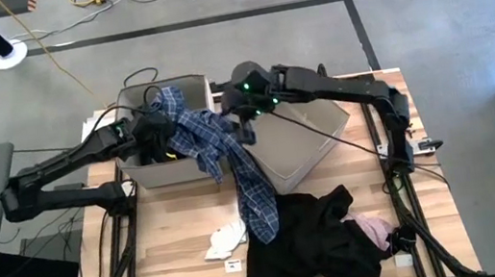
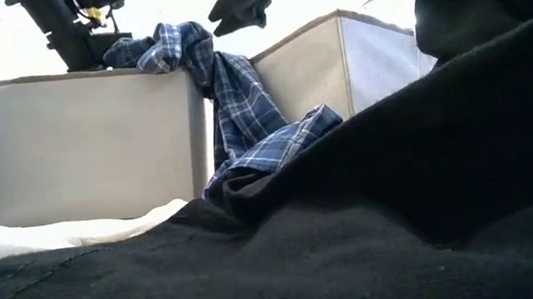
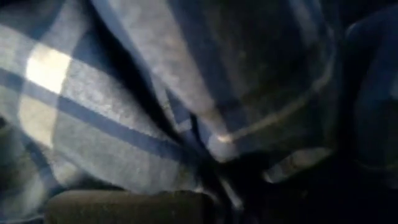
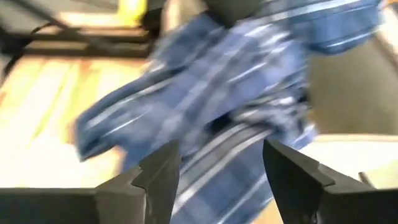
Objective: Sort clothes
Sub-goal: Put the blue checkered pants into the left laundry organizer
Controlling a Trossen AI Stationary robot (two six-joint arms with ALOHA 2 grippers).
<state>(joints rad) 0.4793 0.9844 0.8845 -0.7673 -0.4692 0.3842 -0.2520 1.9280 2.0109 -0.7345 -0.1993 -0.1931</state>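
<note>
Plaid shirt (image 1: 220, 147) is draped over the near wall of the left beige box (image 1: 160, 170), one end bunched up at the box's rim, the rest trailing down across the table (image 1: 167, 257) to the black garment (image 1: 305, 237). In the low view the shirt (image 2: 231, 103) hangs over the top edge of that box (image 2: 85, 145) and runs down the gap between it and the right beige box (image 2: 337, 61), its lower end lying on the black garment (image 2: 355, 220) that fills the foreground. Left gripper (image 1: 158, 136) is at the left box's rim, at the bunched end of the shirt; its wrist view is filled with plaid cloth (image 3: 155, 106) pressed right up to the lens, and the fingers themselves can't be made out there. Fingers are pressed together; on cloth or not, can't tell. Right gripper (image 1: 243, 120) hovers just above the shirt, between the two boxes, over the left edge of the right box (image 1: 311, 144), toward its back. Its fingers (image 4: 163, 171) stand spread apart with nothing between them, the plaid (image 4: 230, 93) hanging just beyond the tips. Pink garment (image 1: 377, 230) lies at the black one's right edge near the table's front right corner. Small white piece (image 1: 226, 241) lies on the wood just left of the black garment, touching the shirt's lower end.
</note>
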